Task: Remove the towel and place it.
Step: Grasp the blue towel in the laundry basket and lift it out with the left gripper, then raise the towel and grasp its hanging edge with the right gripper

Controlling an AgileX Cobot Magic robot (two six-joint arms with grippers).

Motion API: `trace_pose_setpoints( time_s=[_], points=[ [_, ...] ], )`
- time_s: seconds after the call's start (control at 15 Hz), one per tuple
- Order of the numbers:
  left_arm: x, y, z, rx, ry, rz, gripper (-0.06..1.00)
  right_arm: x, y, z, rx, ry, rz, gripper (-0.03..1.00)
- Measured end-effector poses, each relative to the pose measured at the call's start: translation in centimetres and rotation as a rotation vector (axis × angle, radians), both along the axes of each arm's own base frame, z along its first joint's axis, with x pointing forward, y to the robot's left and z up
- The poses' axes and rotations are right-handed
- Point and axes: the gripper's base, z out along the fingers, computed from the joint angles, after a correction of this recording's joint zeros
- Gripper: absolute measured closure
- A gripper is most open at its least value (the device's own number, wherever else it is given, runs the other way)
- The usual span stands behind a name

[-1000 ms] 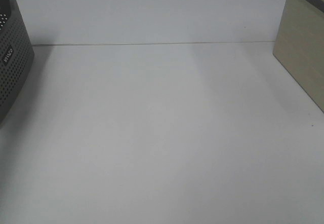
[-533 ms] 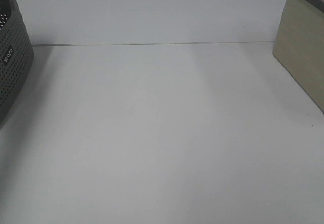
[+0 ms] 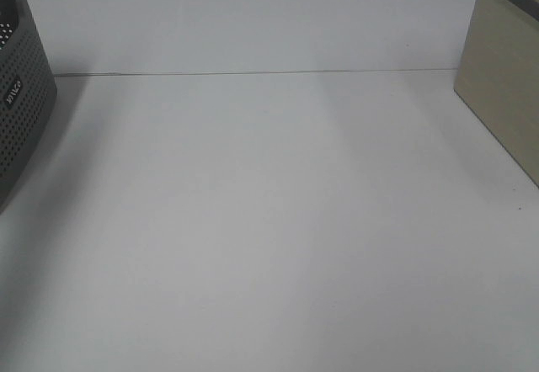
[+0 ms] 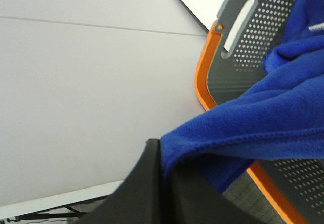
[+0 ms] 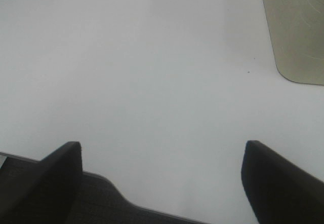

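The towel, royal blue and plush, lies bunched over the grey perforated basket. One hemmed edge is drawn out across the basket's orange rim and ends at the left gripper. The gripper's dark fingers are together, clamped on that edge just outside the basket. The stretched fold runs lengthwise from the pinch back over the rim into the basket, so I judge that pulling away from the basket along that line would bring the rest out.

The left arm is plainly the nearer one. The right gripper hangs with its jaws wide apart and nothing between them. It is over the white table, well apart from the basket and nearer the beige box.

From the high camera only a slice of the basket shows, and neither the towel nor either arm. Against the earlier pictures from that camera, nothing has visibly changed: the basket has shifted barely, if at all.
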Motion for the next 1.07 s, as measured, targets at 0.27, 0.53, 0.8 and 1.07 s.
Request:
trace_pose_setpoints(
  time_s=[0.27, 0.53, 0.8, 1.07],
  points=[
    [-4.2, -4.1, 4.2, 0.049, -0.183, -0.166, 0.94, 0.0, 0.0, 0.0, 0.000, -0.001, 0.000, 0.14],
    [-5.8, -8.0, 5.2, 0.059, -0.228, -0.340, 0.94, 1.2, 0.8, 1.4, 0.062, -0.100, 0.063, 0.14],
    [-6.8, -12.3, 5.2, 0.159, -0.224, -0.558, 0.94, 5.1, 3.4, 3.6, 0.142, -0.190, 0.419, 0.16],
    [-7.9, -14.9, 4.6, 0.213, -0.167, -0.686, 0.94, 10.4, 5.0, 4.1, 0.238, -0.252, 0.661, 0.18]
  ],
)
